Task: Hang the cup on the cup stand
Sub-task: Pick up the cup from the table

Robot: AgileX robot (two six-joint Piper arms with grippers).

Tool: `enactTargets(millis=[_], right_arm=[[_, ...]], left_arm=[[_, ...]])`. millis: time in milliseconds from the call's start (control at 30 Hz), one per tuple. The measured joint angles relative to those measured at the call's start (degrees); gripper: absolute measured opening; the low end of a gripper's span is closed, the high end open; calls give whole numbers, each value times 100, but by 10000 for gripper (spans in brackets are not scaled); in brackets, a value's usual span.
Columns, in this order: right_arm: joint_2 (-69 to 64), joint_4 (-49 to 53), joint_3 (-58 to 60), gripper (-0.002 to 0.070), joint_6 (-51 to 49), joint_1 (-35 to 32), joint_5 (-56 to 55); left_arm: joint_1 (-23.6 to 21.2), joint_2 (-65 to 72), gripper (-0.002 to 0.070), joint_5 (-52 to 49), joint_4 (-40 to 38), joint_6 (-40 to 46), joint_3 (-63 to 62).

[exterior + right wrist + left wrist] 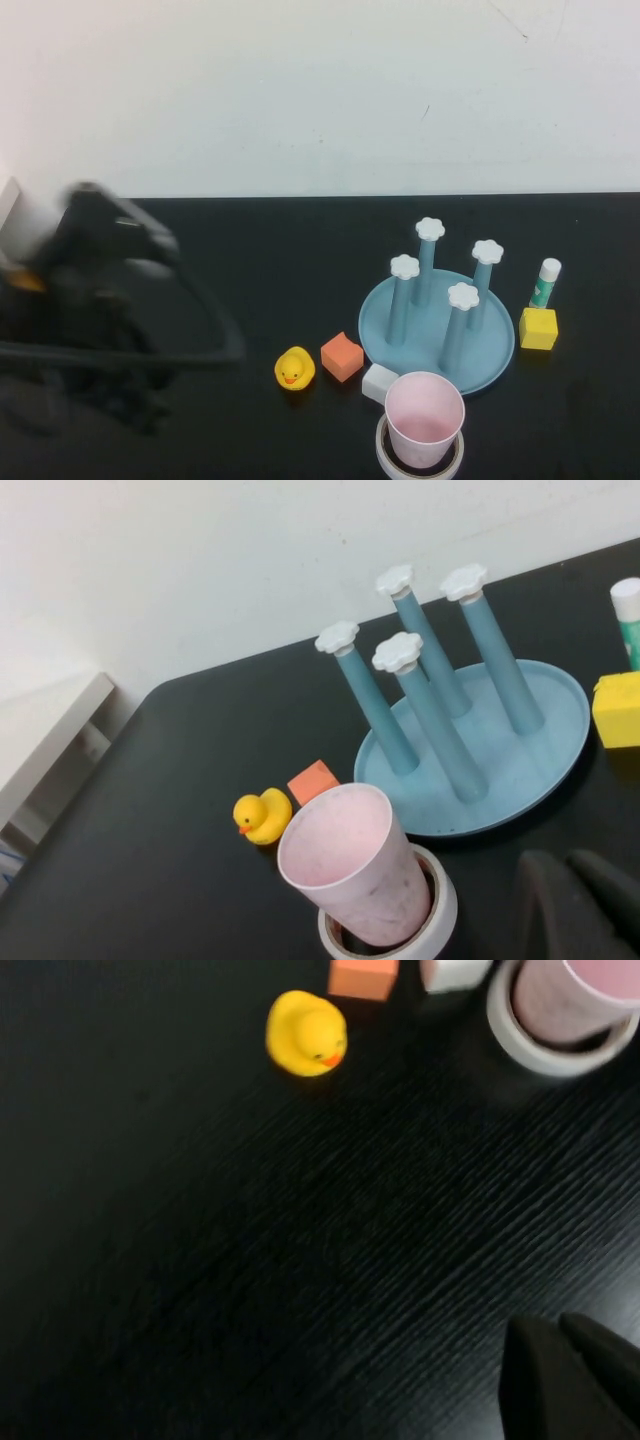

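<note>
The left gripper (570,1380) hangs over bare black table (300,260) at the far left, its jaws pressed together on nothing. Rightward lie a yellow rubber duck (294,369), an orange cube (342,356) and a small white block (380,383). The pink cup (425,419) stands upright, mouth up, inside a white tape ring (388,452) at the near edge, just in front of the light blue cup stand (493,355). To the right of the stand sit a yellow cube (538,328) and a green glue stick (545,283). The right gripper (585,905), jaws closed and empty, hovers near the cup.
</note>
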State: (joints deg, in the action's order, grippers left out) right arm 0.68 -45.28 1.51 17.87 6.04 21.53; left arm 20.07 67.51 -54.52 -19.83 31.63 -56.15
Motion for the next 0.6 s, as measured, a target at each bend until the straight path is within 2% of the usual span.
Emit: enactTargets(millis=[167, 267, 433, 533, 600], right_arm=[[0, -8, 0, -1, -1, 0, 36], [0, -8, 0, -1, -1, 0, 36], [0, -8, 0, -1, 21, 0, 58], [0, -8, 0, -1, 43, 0, 58], [0, -8, 0, -1, 54, 0, 68]], left_arm=[[1437, 815, -1, 419, 1021, -826, -356], [2119, 1413, -1, 467, 1526, -1223, -660], [2759, 2356, -1, 467, 1983, -1706, -1333], [2902, 2919, 1, 362, 2053, -2017, -1849], [2914, 3280, 27, 201, 1983, -2099, -2186]])
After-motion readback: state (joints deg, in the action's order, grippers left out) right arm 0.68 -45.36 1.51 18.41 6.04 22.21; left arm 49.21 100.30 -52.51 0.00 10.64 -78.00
